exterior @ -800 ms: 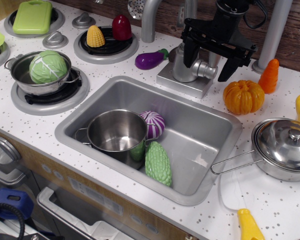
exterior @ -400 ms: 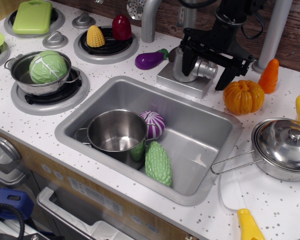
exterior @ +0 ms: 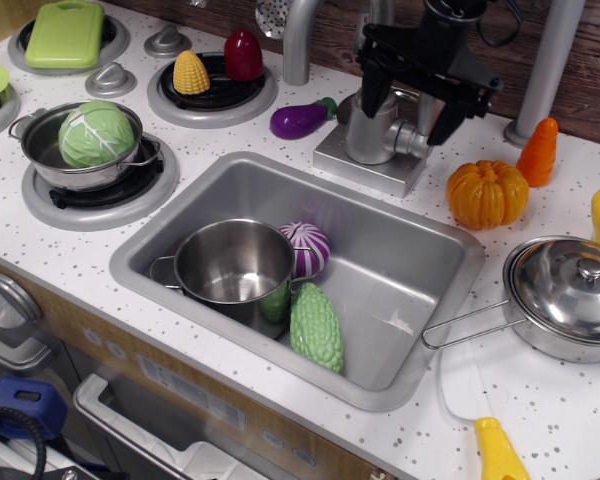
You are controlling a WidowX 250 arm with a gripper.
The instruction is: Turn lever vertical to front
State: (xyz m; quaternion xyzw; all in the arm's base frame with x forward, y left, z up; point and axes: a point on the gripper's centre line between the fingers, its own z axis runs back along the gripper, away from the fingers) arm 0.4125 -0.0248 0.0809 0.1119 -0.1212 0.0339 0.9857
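Note:
The lever [exterior: 413,139] is a small silver-grey handle that sticks out to the right of the cylindrical faucet body [exterior: 368,130], on a grey base plate behind the sink. My black gripper [exterior: 410,103] hangs just above the lever and is open. One finger [exterior: 371,92] is over the faucet body and the other finger [exterior: 449,117] is right of the lever. The fingers do not clamp the lever. The upper part of the faucet body is hidden behind the gripper.
The tall curved spout pipe [exterior: 300,40] stands left of the faucet, with a purple eggplant [exterior: 299,120] beside it. An orange pumpkin [exterior: 487,193] and a carrot [exterior: 538,152] lie to the right. The sink [exterior: 440,262] holds a steel pot [exterior: 234,268] and vegetables. A lidded pan [exterior: 570,295] sits at the right.
My gripper stayed at about the same height above the lever and shifted slightly left and back. The lever shows more clearly below it now.

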